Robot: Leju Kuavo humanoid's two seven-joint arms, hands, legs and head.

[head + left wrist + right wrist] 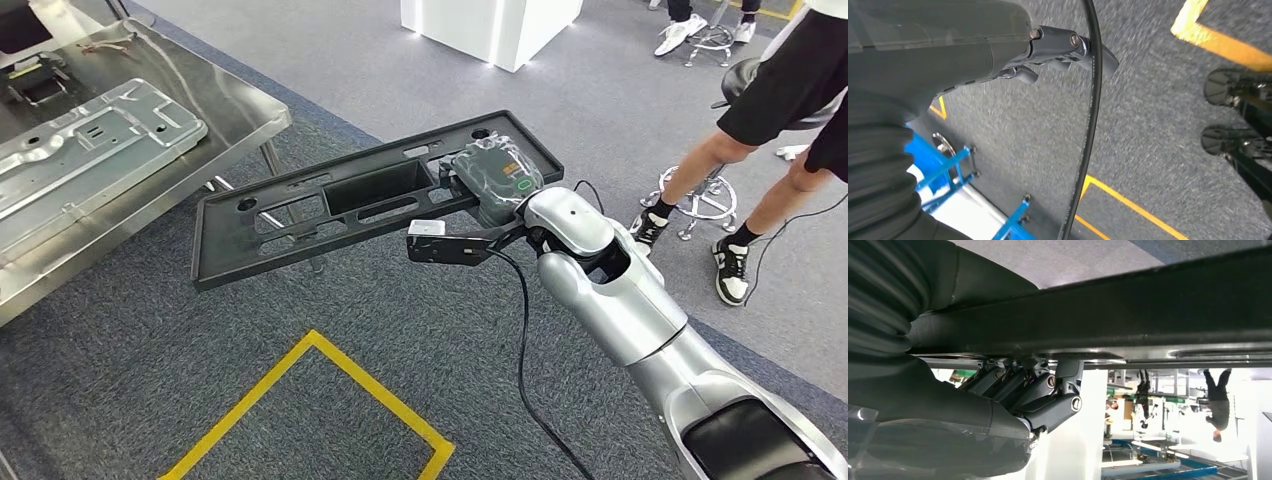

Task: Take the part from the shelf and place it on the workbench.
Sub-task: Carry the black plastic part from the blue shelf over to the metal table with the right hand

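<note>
Right hand grips the long black plastic panel part at its right end, fingers curled under its edge. Part held level in the air above grey carpet, just right of the steel workbench, not touching it. Left hand hangs over the carpet, fingers curled in, nothing in them.

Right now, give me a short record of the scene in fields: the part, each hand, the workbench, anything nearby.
part: long black plastic panel with cut-outs, held level above the grey carpet
right hand: grips the panel's end
left hand: holds nothing, fingers curled in
workbench: shiny steel table, carrying a pressed grey metal sheet
panel placed: not yet
nearby: a person beside a stool
</note>
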